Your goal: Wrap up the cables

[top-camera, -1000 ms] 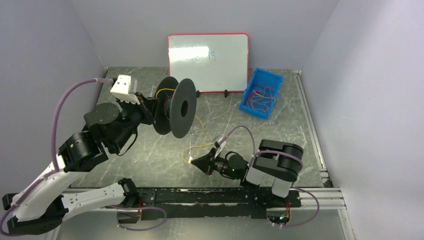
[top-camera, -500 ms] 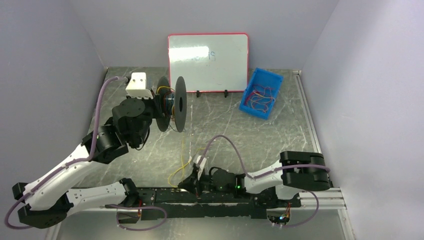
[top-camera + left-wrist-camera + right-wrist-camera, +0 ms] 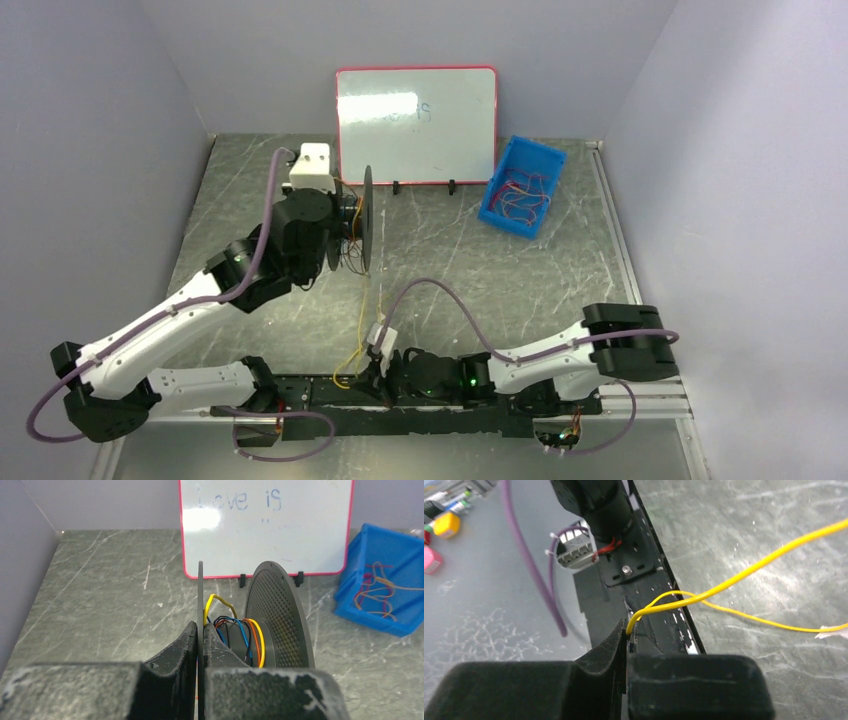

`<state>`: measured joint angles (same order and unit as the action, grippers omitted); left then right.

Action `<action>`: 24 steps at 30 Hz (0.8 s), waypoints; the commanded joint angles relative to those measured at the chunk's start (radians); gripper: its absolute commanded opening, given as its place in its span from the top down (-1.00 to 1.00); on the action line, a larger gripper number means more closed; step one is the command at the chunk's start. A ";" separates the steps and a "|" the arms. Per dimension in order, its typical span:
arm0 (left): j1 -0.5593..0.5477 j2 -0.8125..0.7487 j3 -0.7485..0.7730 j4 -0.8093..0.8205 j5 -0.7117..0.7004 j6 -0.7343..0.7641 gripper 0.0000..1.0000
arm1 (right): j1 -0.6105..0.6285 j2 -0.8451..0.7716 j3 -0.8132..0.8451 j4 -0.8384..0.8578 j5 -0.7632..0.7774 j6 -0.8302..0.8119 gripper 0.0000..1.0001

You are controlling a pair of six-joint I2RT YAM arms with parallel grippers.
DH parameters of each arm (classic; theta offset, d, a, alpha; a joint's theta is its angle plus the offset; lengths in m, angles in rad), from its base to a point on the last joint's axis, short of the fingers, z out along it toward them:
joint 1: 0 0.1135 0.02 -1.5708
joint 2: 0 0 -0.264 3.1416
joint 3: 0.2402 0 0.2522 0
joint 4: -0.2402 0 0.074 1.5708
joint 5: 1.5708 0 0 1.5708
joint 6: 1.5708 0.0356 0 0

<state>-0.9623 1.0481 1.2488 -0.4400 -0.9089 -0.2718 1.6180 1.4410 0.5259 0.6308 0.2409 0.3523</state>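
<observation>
Left claw (image 3: 200, 636) is clenched on the thin near flange of a black plastic spool (image 3: 280, 615). It holds the spool in the air, well above the left part of the grey marbled tabletop (image 3: 500, 270), just in front of a red-framed whiteboard (image 3: 415, 120) propped at the far wall. The flange stands edge-on between the two fingers. The spool's other flange, perforated with small holes, is on the right. Around the hub between the flanges lie a few turns of wire (image 3: 248, 640) in yellow, orange, blue and black.

Right claw (image 3: 628, 630) is low at the near edge of the tabletop, over the black mounting rail (image 3: 320, 388). Its jaws are pressed together on a thin yellow cable (image 3: 734, 577). From that pinch the cable bends up and runs away across the tabletop. Seen from above, it goes as a loose line from the near edge up to the spool, with a slack loop beside the claw.

At the far right sits a blue plastic bin (image 3: 535, 150), set at an angle, with a tangle of red-orange and yellow cables (image 3: 520, 197) lying inside it.
</observation>
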 commanded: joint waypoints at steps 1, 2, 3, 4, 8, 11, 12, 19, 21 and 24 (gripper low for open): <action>0.028 0.012 -0.040 0.076 -0.021 -0.021 0.86 | 0.034 -0.101 0.062 -0.160 0.077 -0.038 1.00; 0.031 0.014 -0.054 0.072 -0.017 -0.029 0.86 | 0.038 -0.120 0.076 -0.195 0.091 -0.038 1.00; 0.034 0.016 -0.068 0.067 -0.014 -0.039 0.86 | 0.040 -0.139 0.090 -0.228 0.101 -0.040 1.00; 0.034 0.018 -0.083 0.061 -0.012 -0.050 0.86 | 0.042 -0.158 0.108 -0.266 0.112 -0.044 1.00; 0.034 0.021 -0.143 0.049 0.008 -0.085 0.86 | 0.043 -0.201 0.196 -0.427 0.153 -0.053 1.00; 0.034 0.025 -0.174 0.033 0.009 -0.140 0.86 | 0.044 -0.215 0.278 -0.551 0.208 -0.059 1.00; 0.033 0.022 -0.187 0.029 0.011 -0.148 0.86 | 0.043 -0.219 0.301 -0.594 0.228 -0.061 1.00; 0.033 0.010 -0.239 0.014 0.045 -0.175 0.86 | 0.031 -0.229 0.464 -0.873 0.398 -0.102 1.00; 0.033 0.006 -0.249 0.012 0.048 -0.175 0.86 | 0.013 -0.235 0.513 -0.931 0.434 -0.114 1.00; 0.030 -0.004 -0.262 0.013 0.076 -0.168 0.86 | -0.034 -0.256 0.546 -0.982 0.454 -0.143 1.00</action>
<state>-0.9329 1.0817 0.9894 -0.4625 -0.8566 -0.4206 1.6321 1.2247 1.0180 -0.2081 0.5995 0.2569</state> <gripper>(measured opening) 0.087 0.023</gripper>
